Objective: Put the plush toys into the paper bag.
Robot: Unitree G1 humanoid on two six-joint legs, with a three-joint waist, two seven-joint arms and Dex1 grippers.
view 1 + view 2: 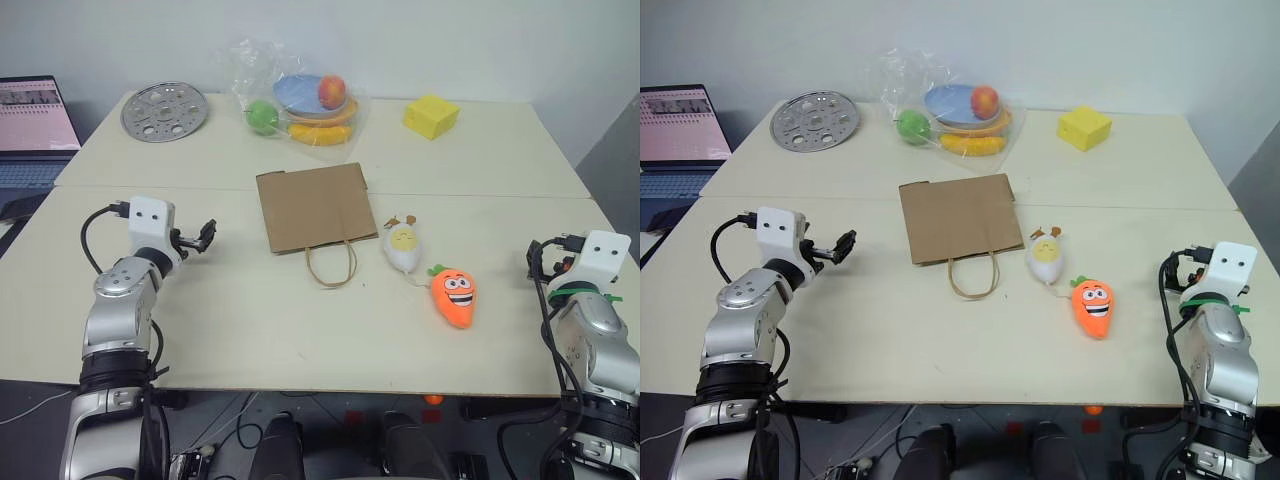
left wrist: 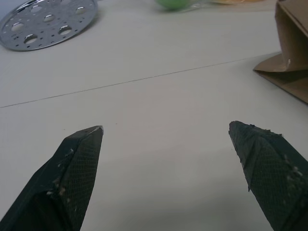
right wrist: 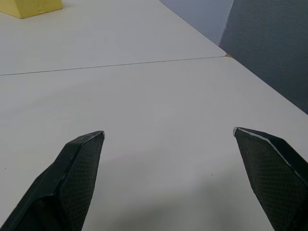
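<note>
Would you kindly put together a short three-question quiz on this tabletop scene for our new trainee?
1. True or false: the carrot toy already lies inside the paper bag.
2. Which toy lies nearer the bag: A carrot toy, B white toy?
3. Fill in: the left gripper and right gripper both stand ____.

Key: 1 false, it lies on the table; 2 B; 3 open.

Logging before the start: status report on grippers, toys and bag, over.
Left gripper and right gripper open, empty. Plush toys beside flat paper bag. Nothing blocking.
</note>
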